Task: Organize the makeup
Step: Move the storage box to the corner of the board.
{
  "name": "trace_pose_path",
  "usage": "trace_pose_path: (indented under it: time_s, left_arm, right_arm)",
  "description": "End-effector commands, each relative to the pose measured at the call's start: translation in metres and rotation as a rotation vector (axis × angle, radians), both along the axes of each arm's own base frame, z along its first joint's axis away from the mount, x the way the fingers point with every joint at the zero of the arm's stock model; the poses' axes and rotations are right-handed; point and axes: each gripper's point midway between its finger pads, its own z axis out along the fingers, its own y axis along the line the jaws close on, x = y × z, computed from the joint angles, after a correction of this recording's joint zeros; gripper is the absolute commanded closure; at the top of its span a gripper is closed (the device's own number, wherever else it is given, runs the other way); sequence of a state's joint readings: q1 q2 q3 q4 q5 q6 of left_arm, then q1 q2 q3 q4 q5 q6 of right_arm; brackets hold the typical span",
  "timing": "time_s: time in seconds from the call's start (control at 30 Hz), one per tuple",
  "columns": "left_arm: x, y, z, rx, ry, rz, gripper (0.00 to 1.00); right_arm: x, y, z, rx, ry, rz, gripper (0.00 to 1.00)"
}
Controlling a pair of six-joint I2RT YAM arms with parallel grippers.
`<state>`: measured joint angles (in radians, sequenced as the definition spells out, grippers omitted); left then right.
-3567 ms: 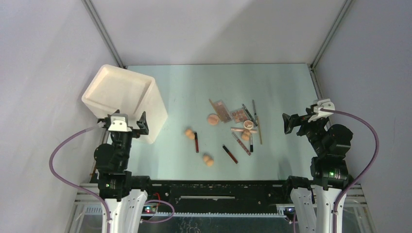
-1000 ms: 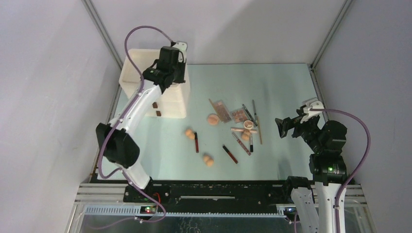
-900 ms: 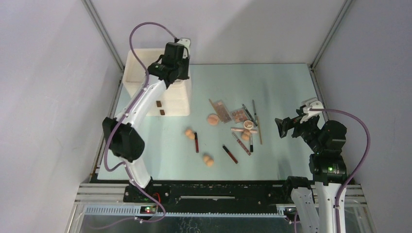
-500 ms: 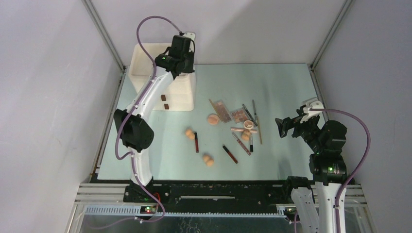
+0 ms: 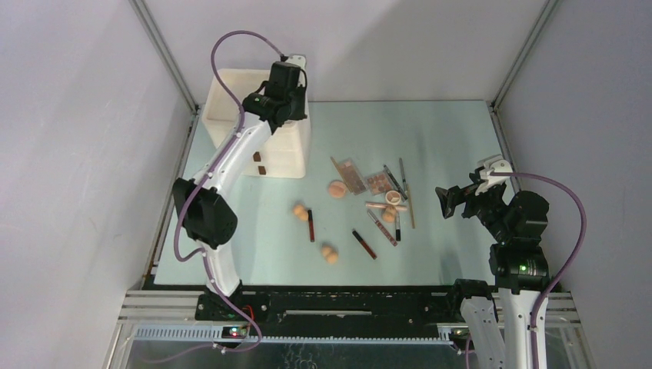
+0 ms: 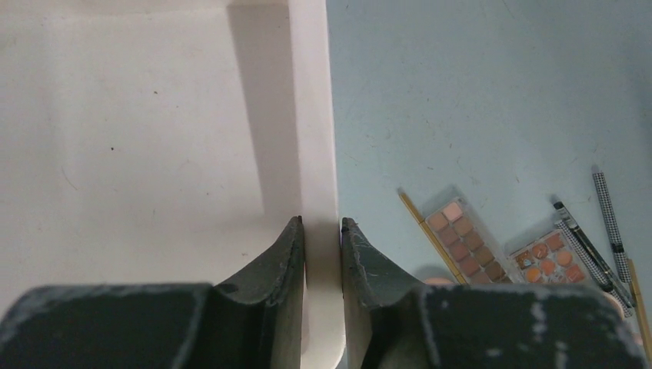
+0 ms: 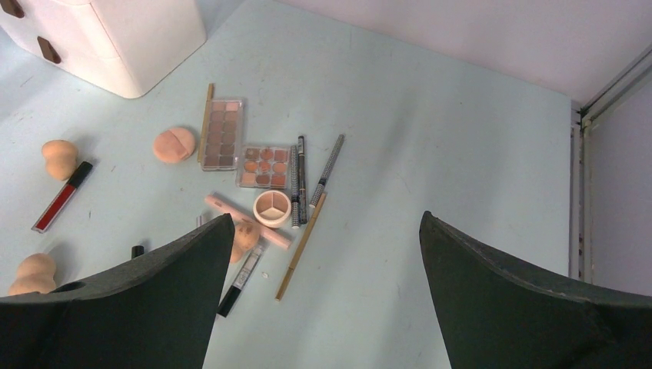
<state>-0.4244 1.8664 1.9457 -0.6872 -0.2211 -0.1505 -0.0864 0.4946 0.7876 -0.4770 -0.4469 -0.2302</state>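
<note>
The drawer box [image 5: 227, 94], rim pinched in the narrowed left claw [image 6: 321, 224], should be set flat before release; the right claw [image 7: 324, 217] gapes empty

The pale green table [image 5: 446, 138] carries a cream drawer box [image 5: 231, 100] at upper left. At mid-frame lie two palettes [image 5: 351, 176], a round compact [image 5: 393, 198] and pencils [image 5: 403, 178]. Lower left of them are peach sponges [image 5: 300, 211] and dark-red tubes [image 5: 311, 224].
</note>
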Motion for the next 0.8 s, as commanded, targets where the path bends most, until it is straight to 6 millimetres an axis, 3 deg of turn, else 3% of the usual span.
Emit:
trace_pose_path:
  time_s: [0.0,0.1,0.2,0.37,0.47,0.57,0.63,0.73,0.77]
  left_arm:
    - [0.015,-0.023,0.093,-0.168,-0.310,0.031,1.00]
    - [0.020,-0.028,0.092,-0.180,-0.321,0.050,0.98]
    - [0.024,-0.034,0.094,-0.203,-0.327,0.052,0.91]
    - [0.020,-0.040,0.103,-0.233,-0.328,0.023,0.65]
    - [0.009,-0.038,0.117,-0.230,-0.348,-0.020,0.49]
    - [-0.012,-0.028,0.139,-0.216,-0.407,-0.055,0.27]
    - [-0.029,-0.018,0.145,-0.192,-0.446,-0.075,0.18]
    - [-0.060,0.000,0.134,-0.132,-0.494,-0.113,0.12]
    - [-0.069,0.005,0.106,-0.094,-0.473,-0.129,0.12]
  right_arm:
    - [0.001,-0.001,0.003,-0.014,-0.022,0.000,0.00]
    - [0.002,-0.001,0.002,-0.015,-0.020,0.002,0.00]
    - [0.002,-0.001,0.002,-0.016,-0.021,0.001,0.00]
    - [0.002,-0.001,0.002,-0.016,-0.018,0.001,0.00]
    - [0.002,-0.001,0.002,-0.016,-0.019,0.003,0.00]
    - [0.002,-0.001,0.002,-0.017,-0.018,0.003,0.00]
    - [0.001,0.000,0.001,-0.016,-0.017,0.005,0.00]
    - [0.001,0.000,0.002,-0.016,-0.019,0.006,0.00]
    - [0.001,-0.001,0.002,-0.017,-0.019,0.005,0.00]
